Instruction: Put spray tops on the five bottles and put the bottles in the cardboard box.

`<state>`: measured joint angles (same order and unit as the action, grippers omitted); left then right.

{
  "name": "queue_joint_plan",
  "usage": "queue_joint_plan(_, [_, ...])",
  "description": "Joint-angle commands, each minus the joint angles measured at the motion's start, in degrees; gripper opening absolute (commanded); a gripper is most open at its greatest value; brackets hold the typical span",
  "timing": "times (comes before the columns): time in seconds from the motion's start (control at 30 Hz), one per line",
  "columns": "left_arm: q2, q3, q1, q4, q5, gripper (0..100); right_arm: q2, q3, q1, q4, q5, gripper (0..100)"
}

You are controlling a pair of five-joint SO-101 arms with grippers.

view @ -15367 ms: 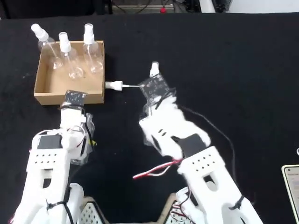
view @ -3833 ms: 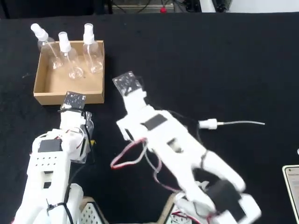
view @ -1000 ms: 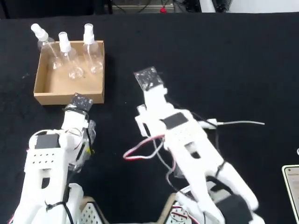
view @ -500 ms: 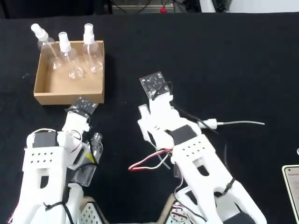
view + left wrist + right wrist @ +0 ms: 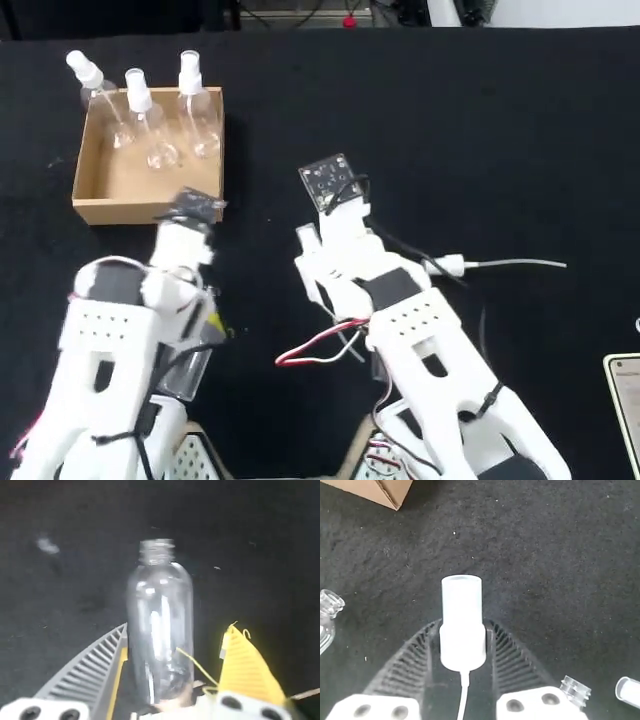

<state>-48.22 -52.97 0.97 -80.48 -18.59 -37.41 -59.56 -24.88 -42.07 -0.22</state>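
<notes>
Looking over the black surface [image 5: 480,130], we see the cardboard box [image 5: 150,211] at its far left side, and three capped bottles [image 5: 147,118] stand in it along the far wall. The left hand [image 5: 177,630] is part open around an uncapped bottle [image 5: 160,605], its fingers beside the lower body, and the open mouth points away from the hand. The right hand [image 5: 462,625] is narrow around a spray top [image 5: 462,597]: the cap end points forward and the thin tube runs back between the fingers. A loose spray top [image 5: 447,265] lies on the surface just beside the right arm, its tube stretched away from the arm. The right wrist view shows a corner of the box, a bottle neck [image 5: 329,605] at the picture's edge, and another open neck [image 5: 575,687] near the base of the hand; we cannot tell if the first belongs to the left hand's bottle. In the high view the dark plate [image 5: 200,206] on the left wrist covers the near right corner of the box. A white device [image 5: 625,385] sits at the right edge. Compared with half a second ago, the left arm has swung so its plate is nearer to that corner, and the mouth of its bottle, which showed beside the arm then, is now hidden under it. The right arm and the loose spray top have kept their places.
</notes>
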Motion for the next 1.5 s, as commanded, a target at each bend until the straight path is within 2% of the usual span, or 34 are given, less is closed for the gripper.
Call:
queue_joint_plan(0.0, [7.38,2.51,3.30,5.89,5.36,29,-2.24,0.13,1.23,1.41,-0.26,1.1])
queue_joint_plan(0.13, [12.22,1.54,1.98,10.73,8.00,28,-2.24,0.13,1.32,1.41,-0.26,1.1])
queue_joint_plan(0.33, [12.84,-0.04,0.57,14.33,7.38,29,-2.24,0.13,1.32,1.41,0.00,1.1])
queue_joint_plan(0.53, [13.10,-4.09,-1.45,14.86,-0.09,28,-2.24,0.13,1.32,1.41,0.00,1.1])
queue_joint_plan(0.87, [12.66,-9.01,-1.71,22.77,-0.35,28,-2.24,-0.57,1.23,1.49,0.00,1.1])
queue_joint_plan(1.0, [12.57,-9.27,-1.27,22.51,-0.35,27,-2.24,-0.57,1.23,1.49,-0.09,1.1])
queue_joint_plan(1.23, [12.48,-7.43,-1.19,21.80,-0.70,10,-2.24,-0.57,1.23,1.49,-0.18,1.1])
queue_joint_plan(1.47, [12.40,9.10,-1.89,8.09,-0.79,8,-2.68,-0.40,1.49,1.23,-0.18,1.1])
